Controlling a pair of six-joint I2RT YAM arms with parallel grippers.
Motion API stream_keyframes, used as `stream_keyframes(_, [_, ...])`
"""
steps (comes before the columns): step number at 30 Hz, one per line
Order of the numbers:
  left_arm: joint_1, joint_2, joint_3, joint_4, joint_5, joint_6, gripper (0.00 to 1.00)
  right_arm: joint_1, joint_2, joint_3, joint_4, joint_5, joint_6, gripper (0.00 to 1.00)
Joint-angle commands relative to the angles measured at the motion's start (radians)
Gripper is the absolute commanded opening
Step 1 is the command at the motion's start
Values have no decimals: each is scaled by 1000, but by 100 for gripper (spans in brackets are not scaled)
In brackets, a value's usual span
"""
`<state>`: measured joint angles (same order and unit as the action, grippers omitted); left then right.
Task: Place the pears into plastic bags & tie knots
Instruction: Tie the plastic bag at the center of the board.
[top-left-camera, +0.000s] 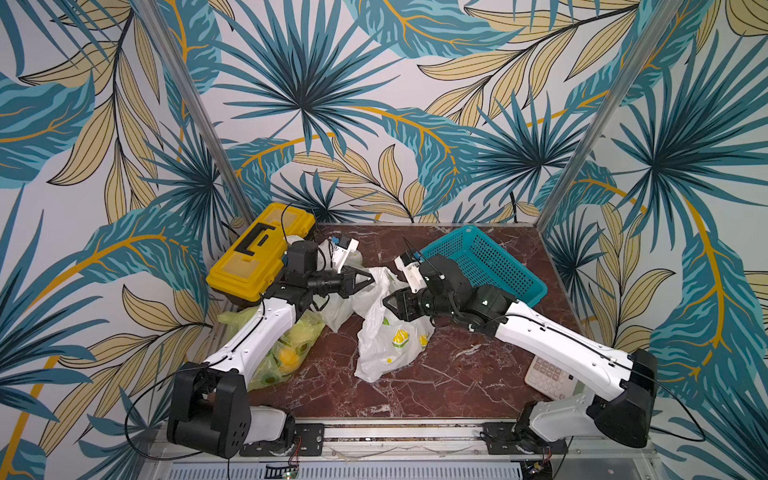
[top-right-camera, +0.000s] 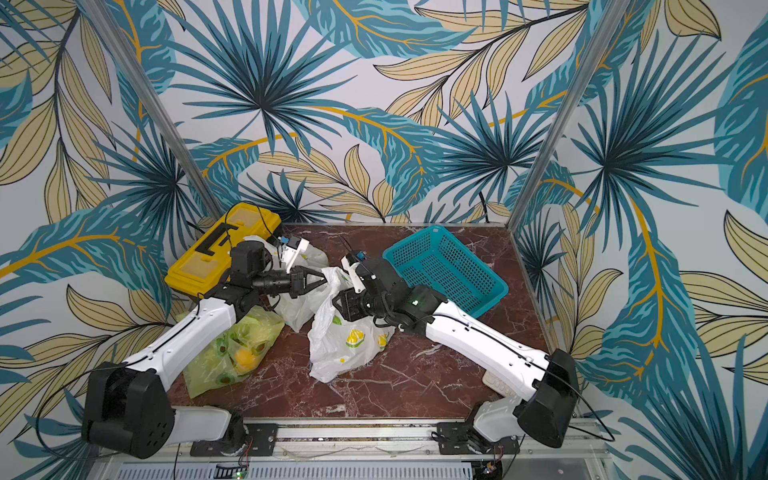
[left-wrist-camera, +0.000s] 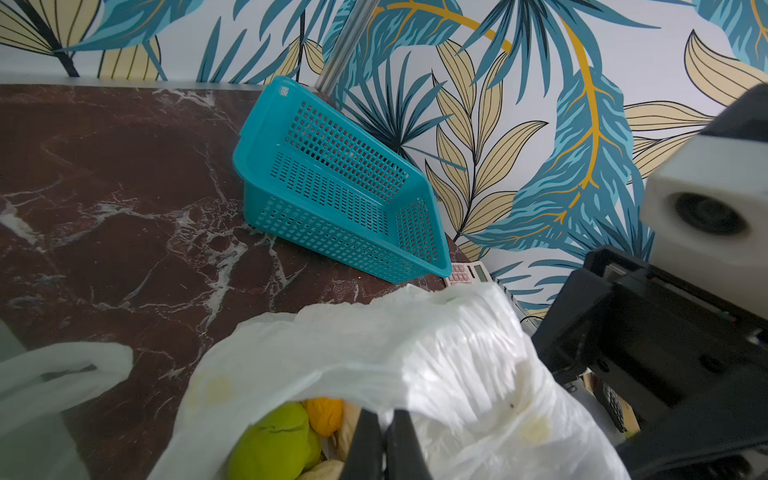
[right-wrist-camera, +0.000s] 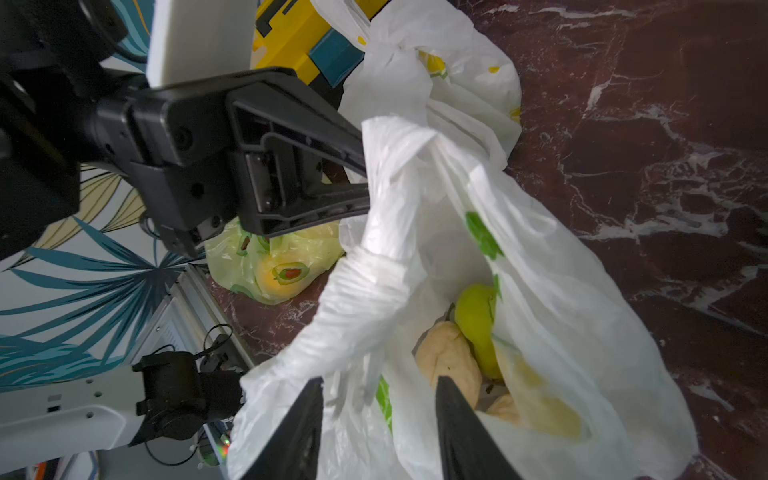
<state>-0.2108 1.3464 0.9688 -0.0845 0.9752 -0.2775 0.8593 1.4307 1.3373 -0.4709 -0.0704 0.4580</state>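
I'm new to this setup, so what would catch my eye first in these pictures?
The white lemon-print bag mid-table, pears showing in its mouth, with the left hand shut on its upper edge and the right hand open over its mouth. Next, the bright yellow toolbox at the far left corner and the teal basket at the far right. A lime-green bag of fruit lies under the left arm.
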Motion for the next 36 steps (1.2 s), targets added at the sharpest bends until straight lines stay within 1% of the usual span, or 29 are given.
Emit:
stream_keyframes(1, [-1,-34,-21,24,-8,6,0,3,12,30,-35,39,-4,37])
stream_keyframes(3, [-1,-35,-26,23,-9,7,0,3,1,18,-27,37,1,36])
stream_keyframes(6, [-1,-30,-26,24,-6,6,0,2,7,27,-64,34,-5,34])
stream_keyframes(12, [-1,-27,-25,24,-24,-4,0,-10,-64,13,-93,1,6,39])
stream_keyframes(15, [0,-29,-21,24,-41,-18,0,-21,-72,21,-149,-9,11,40])
stream_keyframes(19, [-8,-35,-19,24,-41,-22,0,-21,-45,17,-142,-26,21,38])
stream_keyframes(22, [-11,-35,-18,24,-41,-25,0,-17,6,55,-165,-33,34,38])
stream_keyframes(25, [-16,-35,-20,23,-41,-28,0,-13,50,106,-202,-16,28,39])
stream_keyframes(29, [-26,-30,-23,23,-54,-29,0,-13,78,139,-183,-9,33,40])
stream_keyframes(33, [-43,-24,-22,23,-60,-37,0,-13,122,199,-243,43,48,41])
stream_keyframes(34, [-49,-26,-21,23,-61,-36,0,-13,127,201,-234,45,55,40])
stream_keyframes(36, [-59,-30,-20,23,-65,-40,0,-13,139,211,-223,44,69,35])
